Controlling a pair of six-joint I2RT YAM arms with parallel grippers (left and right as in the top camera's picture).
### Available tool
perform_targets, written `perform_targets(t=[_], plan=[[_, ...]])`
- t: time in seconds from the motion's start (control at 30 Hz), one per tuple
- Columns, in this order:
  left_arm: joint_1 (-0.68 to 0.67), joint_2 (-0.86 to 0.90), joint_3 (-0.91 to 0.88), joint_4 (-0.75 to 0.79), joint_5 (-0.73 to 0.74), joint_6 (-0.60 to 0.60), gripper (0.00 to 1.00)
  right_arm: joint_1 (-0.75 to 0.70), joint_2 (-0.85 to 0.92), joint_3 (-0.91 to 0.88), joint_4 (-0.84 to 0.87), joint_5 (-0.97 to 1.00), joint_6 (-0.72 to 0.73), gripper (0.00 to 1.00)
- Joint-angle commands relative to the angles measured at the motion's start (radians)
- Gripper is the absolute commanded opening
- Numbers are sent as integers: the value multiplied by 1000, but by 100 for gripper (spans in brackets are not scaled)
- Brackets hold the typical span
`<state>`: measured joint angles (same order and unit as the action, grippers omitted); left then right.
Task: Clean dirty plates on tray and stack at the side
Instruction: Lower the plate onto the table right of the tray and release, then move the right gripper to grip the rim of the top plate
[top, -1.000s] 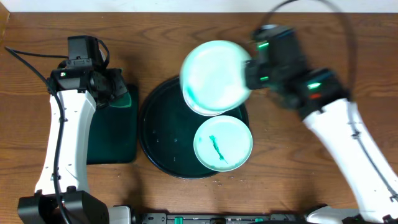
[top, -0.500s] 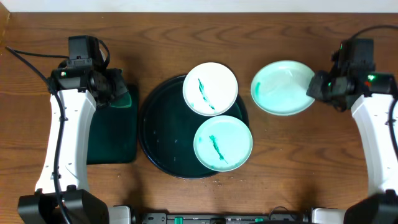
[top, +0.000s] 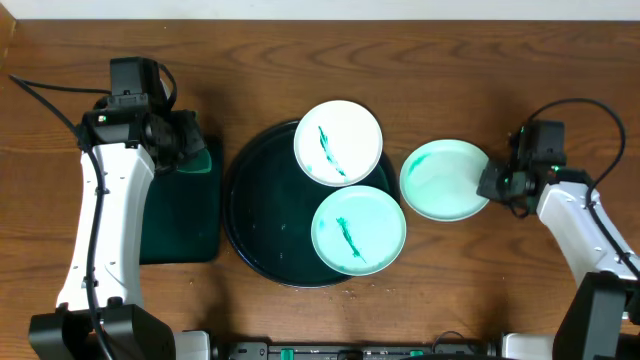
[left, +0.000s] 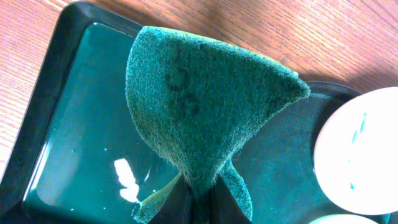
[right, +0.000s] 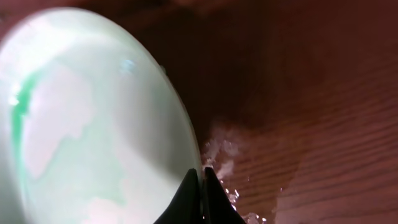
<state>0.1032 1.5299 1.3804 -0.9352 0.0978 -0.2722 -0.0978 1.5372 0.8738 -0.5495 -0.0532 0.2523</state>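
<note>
Our right gripper pinched the right rim of the plate, just beyond the right edge of the tray; our left gripper clamped the sponge.

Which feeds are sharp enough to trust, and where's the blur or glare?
Overhead: sharp, evenly lit. Left wrist: green scouring sponge crisp, round white plate at right edge washed out. Right wrist: pale teal-tinted round plate too close, soft and glary; brown wooden table dim.
</note>
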Motion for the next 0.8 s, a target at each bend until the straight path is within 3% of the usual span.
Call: perform_targets(t=[0.0, 0.23, 0.43, 0.77], plan=[[3, 2, -2, 2, -17, 13, 7, 0, -6, -7, 8, -4, -22, 14], [3, 2, -2, 2, -17, 13, 7, 2, -8, 120, -125, -150, -49, 34], [3, 2, -2, 2, -17, 13, 7, 53, -8, 227, -286, -383, -103, 37], [3, 2, -2, 2, -17, 13, 7, 270, 45, 209, -392, -328, -145, 41]])
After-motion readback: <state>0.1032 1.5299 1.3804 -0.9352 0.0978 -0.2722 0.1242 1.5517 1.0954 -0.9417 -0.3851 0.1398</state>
